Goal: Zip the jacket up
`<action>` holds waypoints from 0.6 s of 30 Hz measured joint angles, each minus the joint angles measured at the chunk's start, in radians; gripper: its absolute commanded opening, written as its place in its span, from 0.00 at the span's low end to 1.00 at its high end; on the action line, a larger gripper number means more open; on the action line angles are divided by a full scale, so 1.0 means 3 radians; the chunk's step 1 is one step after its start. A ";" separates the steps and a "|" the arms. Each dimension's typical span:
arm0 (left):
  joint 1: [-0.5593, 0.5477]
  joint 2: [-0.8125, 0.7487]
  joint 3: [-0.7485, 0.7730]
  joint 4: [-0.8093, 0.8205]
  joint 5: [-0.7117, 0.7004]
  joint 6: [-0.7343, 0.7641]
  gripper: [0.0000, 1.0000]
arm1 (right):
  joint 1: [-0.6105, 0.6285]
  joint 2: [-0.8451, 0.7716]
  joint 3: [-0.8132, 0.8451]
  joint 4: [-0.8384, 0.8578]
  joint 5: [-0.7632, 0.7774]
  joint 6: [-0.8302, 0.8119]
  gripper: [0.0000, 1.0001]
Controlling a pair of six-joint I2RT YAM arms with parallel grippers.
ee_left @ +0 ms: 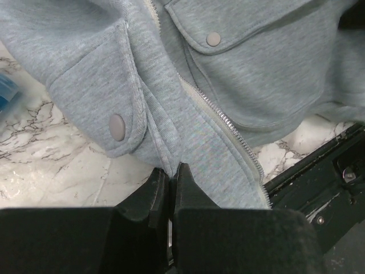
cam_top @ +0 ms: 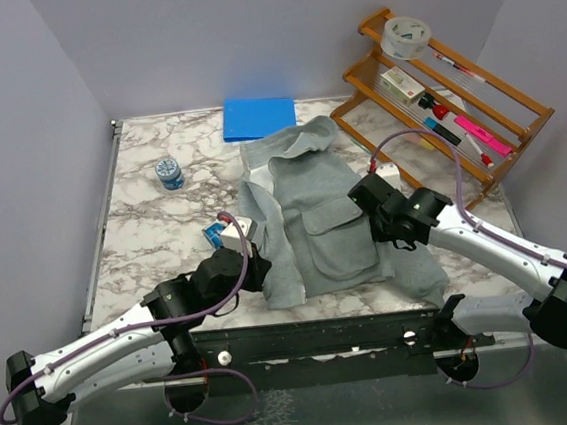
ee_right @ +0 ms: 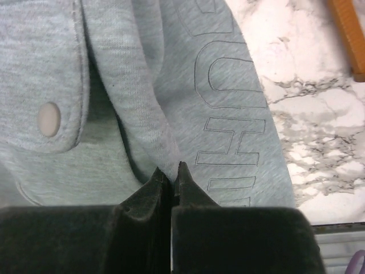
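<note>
The light grey-green jacket (cam_top: 314, 215) lies spread on the marble table (cam_top: 155, 235), hood toward the back. Its front is partly open, and the zipper teeth (ee_left: 228, 123) run diagonally beside a snap pocket flap (ee_left: 117, 127). My left gripper (cam_top: 255, 266) sits at the jacket's lower left edge. It is shut, with a fold of jacket fabric (ee_left: 188, 137) pinched between its tips (ee_left: 169, 171). My right gripper (cam_top: 367, 200) is over the jacket's right side. It is shut on a ridge of jacket fabric (ee_right: 142, 114) next to the sleeve's embossed letters (ee_right: 228, 85).
A blue folder (cam_top: 257, 117) lies at the back, touching the hood. A small blue jar (cam_top: 168, 172) stands at the left. A white and blue item (cam_top: 227, 235) sits by my left wrist. A wooden rack (cam_top: 453, 96) with pens and tape fills the back right.
</note>
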 measured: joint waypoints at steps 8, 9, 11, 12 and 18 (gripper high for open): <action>0.0000 0.0000 0.0003 -0.0005 -0.0003 0.0065 0.00 | 0.0000 0.0062 0.0280 -0.0422 0.0332 0.0132 0.33; 0.0000 -0.0009 0.0003 -0.0005 -0.0003 0.0065 0.00 | 0.0000 0.0051 0.0343 -0.0472 0.0374 0.0126 0.36; 0.0000 -0.0029 0.0000 -0.0004 -0.0004 0.0055 0.00 | 0.0000 0.0009 0.0495 -0.0537 0.0434 0.0094 0.41; 0.0000 -0.0038 -0.0006 -0.0001 -0.0004 0.0051 0.00 | 0.0000 -0.0022 0.0572 -0.0542 0.0440 0.0070 0.42; 0.0000 -0.0043 -0.0089 -0.0003 -0.0008 -0.0001 0.00 | -0.0015 -0.0249 0.0791 -0.0286 0.0079 -0.0173 0.53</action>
